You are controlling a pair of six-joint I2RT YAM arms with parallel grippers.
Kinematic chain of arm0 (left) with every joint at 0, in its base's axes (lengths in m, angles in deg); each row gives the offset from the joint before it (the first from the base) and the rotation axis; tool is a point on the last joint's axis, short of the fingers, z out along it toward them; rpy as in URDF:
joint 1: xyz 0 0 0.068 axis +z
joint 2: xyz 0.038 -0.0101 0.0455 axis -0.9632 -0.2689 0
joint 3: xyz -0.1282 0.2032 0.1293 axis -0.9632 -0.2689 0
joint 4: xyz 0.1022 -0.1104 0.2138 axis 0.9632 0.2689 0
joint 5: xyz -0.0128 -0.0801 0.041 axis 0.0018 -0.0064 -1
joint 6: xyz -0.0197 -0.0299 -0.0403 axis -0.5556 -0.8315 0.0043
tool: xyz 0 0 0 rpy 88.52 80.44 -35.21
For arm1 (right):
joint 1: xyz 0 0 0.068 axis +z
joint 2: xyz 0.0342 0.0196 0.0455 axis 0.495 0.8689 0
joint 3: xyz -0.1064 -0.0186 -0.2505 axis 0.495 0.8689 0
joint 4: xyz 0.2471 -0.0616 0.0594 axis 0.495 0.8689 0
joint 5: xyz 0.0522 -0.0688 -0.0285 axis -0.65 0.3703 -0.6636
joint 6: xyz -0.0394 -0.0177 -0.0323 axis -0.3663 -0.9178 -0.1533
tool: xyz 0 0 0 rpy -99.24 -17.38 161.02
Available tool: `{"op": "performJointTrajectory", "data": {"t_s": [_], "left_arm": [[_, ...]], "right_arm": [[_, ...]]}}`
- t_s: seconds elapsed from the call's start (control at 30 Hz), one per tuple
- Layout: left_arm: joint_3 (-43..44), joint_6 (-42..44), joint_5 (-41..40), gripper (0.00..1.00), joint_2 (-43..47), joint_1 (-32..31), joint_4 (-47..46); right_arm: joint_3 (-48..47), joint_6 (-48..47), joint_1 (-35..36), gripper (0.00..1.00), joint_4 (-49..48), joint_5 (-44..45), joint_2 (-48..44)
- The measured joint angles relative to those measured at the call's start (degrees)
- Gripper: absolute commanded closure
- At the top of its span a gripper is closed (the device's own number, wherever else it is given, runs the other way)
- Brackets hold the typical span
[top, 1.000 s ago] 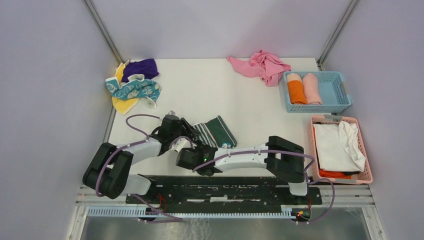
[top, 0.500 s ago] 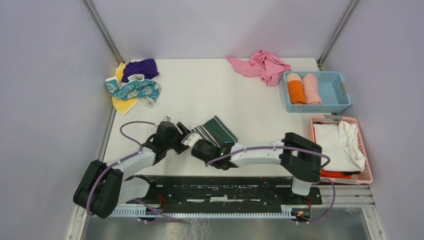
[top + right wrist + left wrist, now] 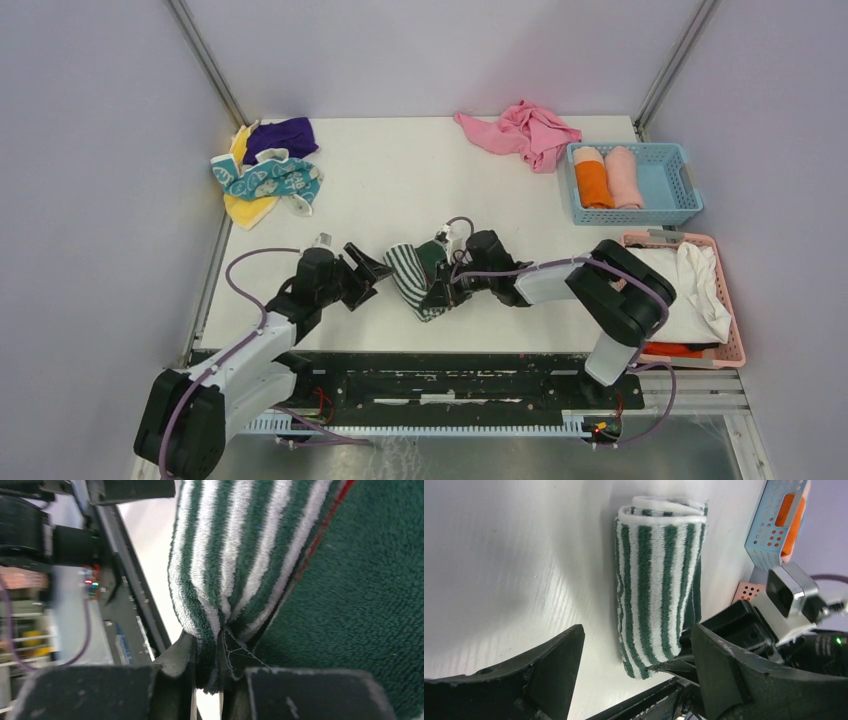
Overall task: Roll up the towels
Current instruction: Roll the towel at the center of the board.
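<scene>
A green-and-white striped towel [image 3: 410, 270] [image 3: 656, 580] lies rolled in the middle of the table near the front. My right gripper [image 3: 437, 290] [image 3: 207, 650] is shut on its near end, with the cloth pinched between the two fingers. My left gripper [image 3: 370, 272] [image 3: 636, 630] stands open just left of the roll, touching nothing. At the back left is a pile of towels: a teal-and-white one [image 3: 268, 180], a yellow one [image 3: 248, 208] and a purple one [image 3: 283, 135].
A crumpled pink cloth [image 3: 525, 130] lies at the back. A blue basket [image 3: 690, 190] at the right holds an orange roll and a pink roll. In front of it, a pink basket [image 3: 625, 290] holds white fabric [image 3: 680, 290].
My right gripper turned beside the towel and closed on its near end. The left gripper opened, let go of the towel and drew back left.
</scene>
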Motion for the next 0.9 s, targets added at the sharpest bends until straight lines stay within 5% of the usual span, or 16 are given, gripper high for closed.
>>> {"op": "performJointTrajectory", "data": {"t_s": [0.13,0.33,0.63,0.9], "left_arm": [[0.1,-0.7,2.3,0.15,-5.4,0.0,-2.8],[3.9,-1.3,5.4,0.15,-15.2,0.0,-6.8],[14.6,-1.2,7.2,0.15,-28.0,-0.1,-11.1],[20.9,0.7,5.4,0.34,-38.6,-1.8,-5.5]], "right_arm": [[3.1,10.0,-5.9,0.95,-14.2,-11.7,6.8],[3.9,18.4,-10.2,0.96,-23.2,-20.3,12.9],[1.4,13.4,-12.0,0.97,-10.9,-22.4,10.9],[-0.5,9.2,-12.4,0.97,-2.9,-22.2,9.3]]}}
